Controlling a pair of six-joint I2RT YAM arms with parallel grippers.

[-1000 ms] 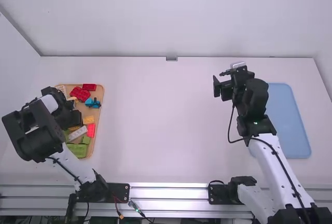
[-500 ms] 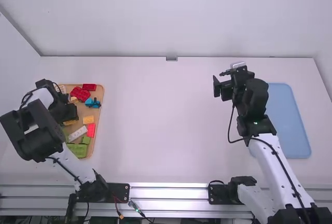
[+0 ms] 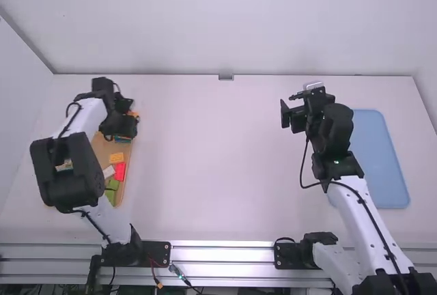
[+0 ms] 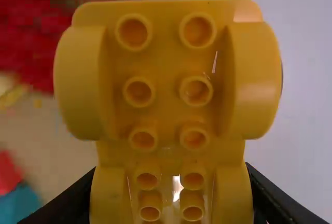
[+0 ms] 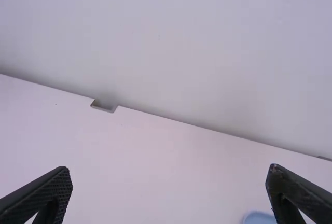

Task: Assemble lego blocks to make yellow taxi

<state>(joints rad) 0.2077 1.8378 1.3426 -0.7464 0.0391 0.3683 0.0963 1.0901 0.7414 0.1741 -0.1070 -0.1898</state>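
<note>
I find the left gripper [image 4: 171,171] clamped on a large yellow block [image 4: 166,73], one finger at each side of its nearer end. In the high view the gripper is at the far end of the wooden tray [image 3: 102,150], left side of the frame. The side hold, I judge, leaves the block's broad faces free for joining. Its hollow tubes face the wrist camera, so the underside probably points up; I would expect a turn before anything is stacked on it.

The right gripper [image 5: 168,171], right of centre in the high view, has its fingers apart with nothing between them, presumably kept available to steady or receive. Beside it, at the right of the frame, lies a blue mat [image 3: 379,158], a possible build spot. The red block [image 3: 119,171] and orange block [image 3: 117,158] sit together on the tray, likely for easy picking.
</note>
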